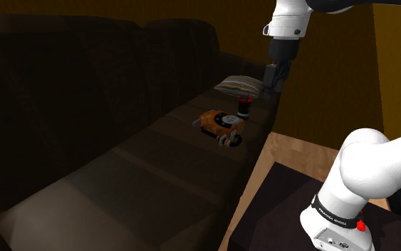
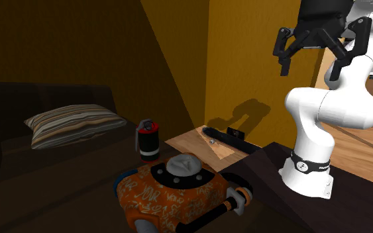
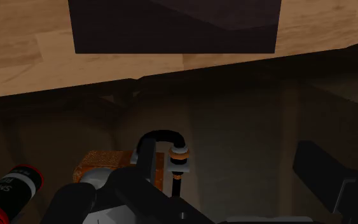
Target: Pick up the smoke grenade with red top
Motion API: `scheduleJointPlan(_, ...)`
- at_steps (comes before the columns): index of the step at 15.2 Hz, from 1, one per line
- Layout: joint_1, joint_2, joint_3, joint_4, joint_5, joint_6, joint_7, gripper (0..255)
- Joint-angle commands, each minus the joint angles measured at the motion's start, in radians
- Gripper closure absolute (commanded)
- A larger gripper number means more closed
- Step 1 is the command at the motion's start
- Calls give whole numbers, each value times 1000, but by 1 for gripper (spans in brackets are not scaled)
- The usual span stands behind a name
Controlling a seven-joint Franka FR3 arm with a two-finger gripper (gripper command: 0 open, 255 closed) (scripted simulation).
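Observation:
The smoke grenade (image 1: pixel 244 107) is a black cylinder with a red band at its top, standing upright on the dark sofa seat (image 1: pixel 156 164) near the sofa's end. In the second exterior view the grenade (image 2: pixel 148 140) stands between a striped pillow and an orange toy. My gripper (image 2: pixel 311 65) hangs open and empty high above, off to that view's right of the grenade. In the shoulder view the gripper (image 1: pixel 271 87) is above and slightly right of it. Along the wrist view the grenade (image 3: pixel 9 196) lies outside the left finger (image 3: pixel 75 202), not between the fingers.
An orange graffiti-patterned toy (image 1: pixel 220 123) with a black handle and wheels lies just in front of the grenade. A striped pillow (image 2: pixel 72 124) rests behind it. Wooden floor (image 2: pixel 208 144) with a black item (image 2: pixel 230 135) lies beside the sofa's end, next to my dark stand (image 2: pixel 271 182).

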Motion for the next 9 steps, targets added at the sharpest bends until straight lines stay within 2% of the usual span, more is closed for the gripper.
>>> scheduleJointPlan(1,0,0,0,0,0,0,0,0)
scheduleJointPlan(9,-35,191,-140,41,-94,135,-176,0)
